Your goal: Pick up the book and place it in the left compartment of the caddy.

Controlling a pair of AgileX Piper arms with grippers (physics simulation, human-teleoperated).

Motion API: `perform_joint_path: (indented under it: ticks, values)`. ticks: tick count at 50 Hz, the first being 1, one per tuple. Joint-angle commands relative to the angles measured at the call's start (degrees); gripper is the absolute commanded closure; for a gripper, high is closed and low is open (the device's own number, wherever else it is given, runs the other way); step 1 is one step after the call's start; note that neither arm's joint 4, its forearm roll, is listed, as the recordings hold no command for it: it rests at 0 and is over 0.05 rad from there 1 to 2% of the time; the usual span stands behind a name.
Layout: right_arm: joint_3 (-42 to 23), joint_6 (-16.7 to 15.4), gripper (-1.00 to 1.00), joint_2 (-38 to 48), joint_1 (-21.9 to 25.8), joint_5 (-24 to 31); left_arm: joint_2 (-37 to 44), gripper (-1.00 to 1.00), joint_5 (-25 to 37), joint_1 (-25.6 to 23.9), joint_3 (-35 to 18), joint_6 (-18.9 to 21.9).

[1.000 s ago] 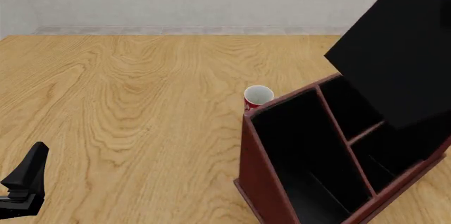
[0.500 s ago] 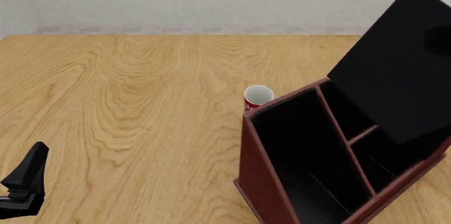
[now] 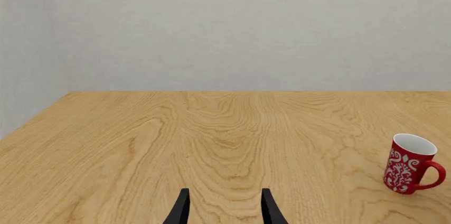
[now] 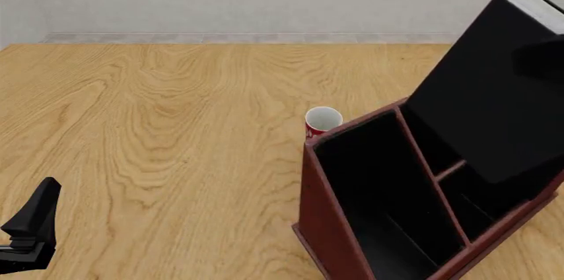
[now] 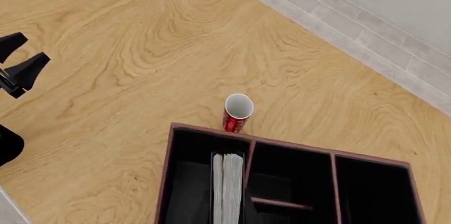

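The black book (image 4: 493, 88) hangs tilted in the air over the right side of the reddish-brown caddy (image 4: 319, 207), its white page edge showing at the top. My right gripper (image 4: 537, 59) shows only as a dark shape against the cover and is shut on the book. In the right wrist view the book (image 5: 227, 187) is edge-on above the caddy (image 5: 282, 142), over the divider side of the long left compartment (image 5: 189, 187). That compartment (image 4: 379, 201) is black inside. My left gripper (image 4: 31, 227) rests low at the near left, open (image 3: 225, 212), holding nothing.
A red-and-white cup (image 4: 323, 121) stands upright on the table just behind the caddy's far left corner, also visible in the left wrist view (image 3: 410, 163) and the right wrist view (image 5: 237, 112). The wooden table (image 4: 176, 128) ends at a grey wall.
The book has come down in the front view, and its white page edge has come into sight at the top right. The left arm has not moved.
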Motion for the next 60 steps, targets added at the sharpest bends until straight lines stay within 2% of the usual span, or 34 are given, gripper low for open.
perform_joint_path:
  ticks: [1, 60]
  values:
    - [1.5, 1.8, 1.00, 0.3, 0.1, -1.5, 0.0, -1.00, 0.0, 0.0, 0.0, 0.0]
    - [11.2, 2.9, 1.00, 2.2, 1.3, -6.3, 0.0, -1.00, 0.0, 0.0, 0.0, 0.0]
